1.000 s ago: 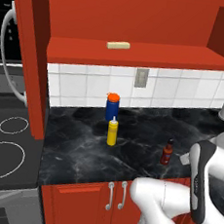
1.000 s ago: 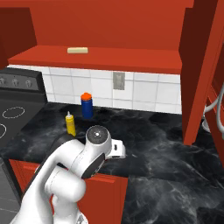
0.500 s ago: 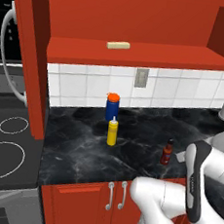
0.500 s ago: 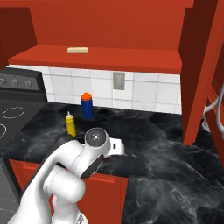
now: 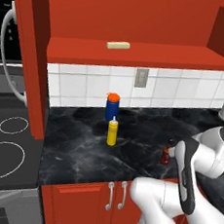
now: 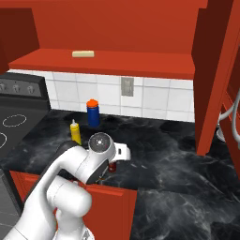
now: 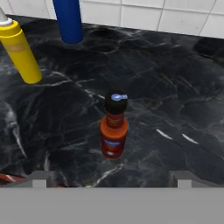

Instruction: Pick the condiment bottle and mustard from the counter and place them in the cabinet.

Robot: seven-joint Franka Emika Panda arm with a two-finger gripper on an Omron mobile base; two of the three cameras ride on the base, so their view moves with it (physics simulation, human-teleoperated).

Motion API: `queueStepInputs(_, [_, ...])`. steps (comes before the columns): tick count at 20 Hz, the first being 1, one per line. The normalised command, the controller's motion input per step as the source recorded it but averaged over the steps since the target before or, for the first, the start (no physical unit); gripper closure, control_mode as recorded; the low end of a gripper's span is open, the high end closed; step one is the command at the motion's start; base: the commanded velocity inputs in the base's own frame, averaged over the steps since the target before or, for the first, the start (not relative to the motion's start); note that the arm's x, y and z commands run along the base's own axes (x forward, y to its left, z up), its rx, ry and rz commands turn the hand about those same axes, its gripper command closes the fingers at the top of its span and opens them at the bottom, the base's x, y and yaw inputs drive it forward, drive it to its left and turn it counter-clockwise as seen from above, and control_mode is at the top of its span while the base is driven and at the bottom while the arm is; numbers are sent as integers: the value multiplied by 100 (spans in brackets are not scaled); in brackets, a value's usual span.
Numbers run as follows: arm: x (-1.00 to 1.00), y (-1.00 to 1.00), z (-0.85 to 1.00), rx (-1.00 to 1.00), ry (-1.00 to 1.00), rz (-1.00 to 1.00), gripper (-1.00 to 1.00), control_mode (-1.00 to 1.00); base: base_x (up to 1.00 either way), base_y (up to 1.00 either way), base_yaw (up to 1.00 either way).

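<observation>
Since a second ago the arm's wrist has swung closer to the condiment bottle (image 7: 114,127), while nothing on the counter (image 5: 80,154) has shifted. In the hand view the two fingertips (image 7: 41,178) rise at the bottom edge, spread wide apart with nothing between them, so the gripper (image 7: 110,181) is released and empty. The bottle stands upright on the black marble just ahead of it, at 12 o'clock from the tips and centred in their gap, not yet touched.

My reading is that the first pick is in hand, at the approach stage; nothing has gone into the cabinet (image 5: 139,55) yet. The next move calls for pushing forward until the fingers straddle the bottle's body below the narrow neck, then closing squarely, since a slim, tall thing may tip if one finger arrives first.

The mustard (image 5: 112,131) stands upright well apart, at 10 o'clock in the hand view, with the blue canister (image 5: 112,106) just behind it near the tiled wall. Neither crowds the grasp. In the left base view the condiment bottle sits near the counter's front edge, so a knock toward the robot could send it off. Bare marble lies open all round it. Above, the red shelf carries a small pale block (image 5: 118,45) at its middle, leaving open room on both sides.
</observation>
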Motion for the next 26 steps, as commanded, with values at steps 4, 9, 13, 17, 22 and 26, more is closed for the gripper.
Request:
queueStepInputs(4, [31, 3, -3, 0, 0, 0, -100, -100, 0, 0, 0])
queueStepInputs(9, [31, 4, -3, 0, 0, 0, -100, -100, 0, 0, 0])
queueStepInputs(13, [32, 6, -7, 0, 0, 0, -100, -100, 0, 0, 0])
queueStepInputs(17, [29, 4, -10, 0, 0, 0, -100, -100, 0, 0, 0])
queueStepInputs(22, [24, 3, -23, -2, 1, 0, -100, -100, 0, 0, 0])
queueStepInputs(26, [14, 1, -34, -3, 0, 0, -100, -100, 0, 0, 0])
